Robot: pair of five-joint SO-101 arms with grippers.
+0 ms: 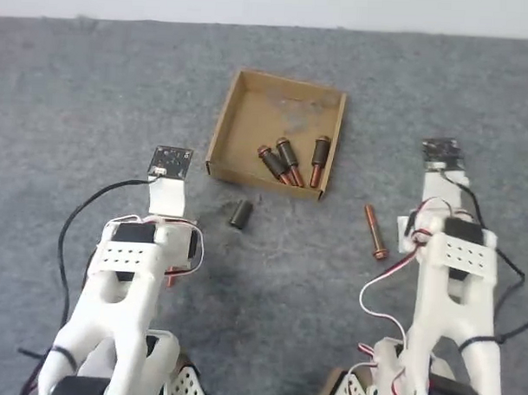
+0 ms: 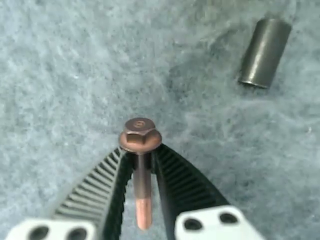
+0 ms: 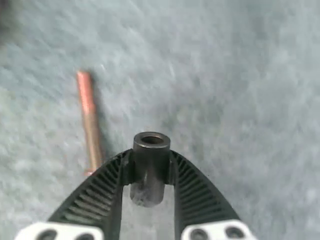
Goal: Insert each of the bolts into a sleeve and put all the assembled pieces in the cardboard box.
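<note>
Copper bolt (image 2: 140, 136) clamped in left gripper (image 2: 141, 155), dark sleeve (image 3: 150, 145) clamped in right gripper (image 3: 150, 160), three assembled pieces (image 1: 287, 162) in cardboard box (image 1: 267, 111)

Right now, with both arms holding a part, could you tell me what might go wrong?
The left end effector holds the bolt head outward, shank between its fingers, so the sleeve may hit them before seating. A misaligned push could twist the sleeve in the right end effector. The loose bolt beside that arm might get knocked.

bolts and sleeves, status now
Left gripper shut on bolt. Right gripper shut on sleeve. Three assembled pieces in box; spare sleeve, spare bolt on table.
</note>
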